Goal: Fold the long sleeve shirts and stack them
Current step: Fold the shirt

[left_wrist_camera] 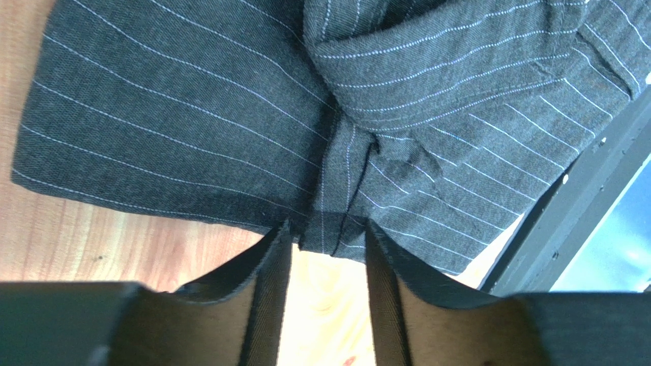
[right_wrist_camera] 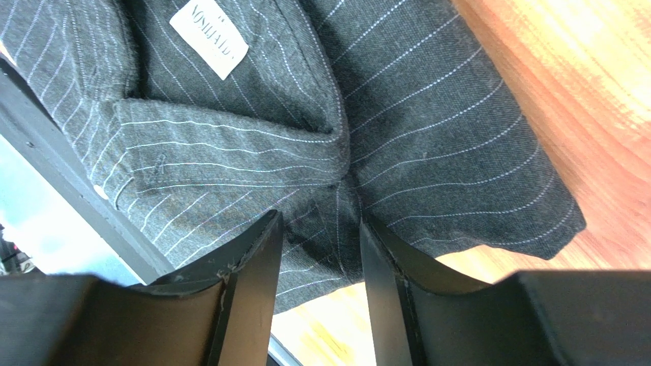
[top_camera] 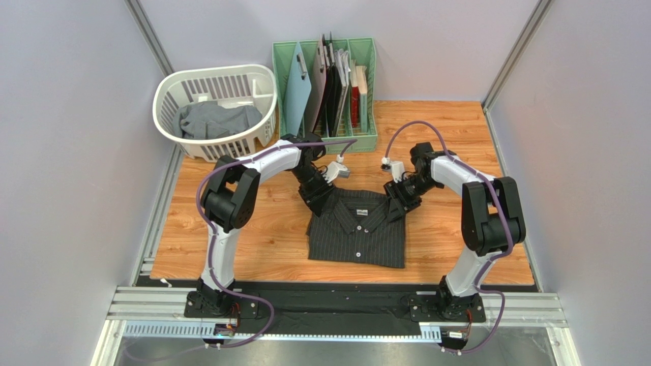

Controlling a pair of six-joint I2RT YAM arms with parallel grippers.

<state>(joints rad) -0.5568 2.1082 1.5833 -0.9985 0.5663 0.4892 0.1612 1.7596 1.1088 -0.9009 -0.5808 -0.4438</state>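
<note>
White arms (top_camera: 220, 258), black joints (top_camera: 229, 200) — purple cables (top_camera: 416, 124) (looped), black tools (left_wrist_camera: 326, 232)

Robot lab cell; grey walls (top_camera: 69, 114); aluminium rails (top_camera: 149, 305)

A white neck label (right_wrist_camera: 208, 38) inside the pinstriped shirt (right_wrist_camera: 443, 114) bears unreadable lettering.

Bright even light, soft shadows, overview sharp, wrist views glary on tabletop (right_wrist_camera: 596, 91)
</note>
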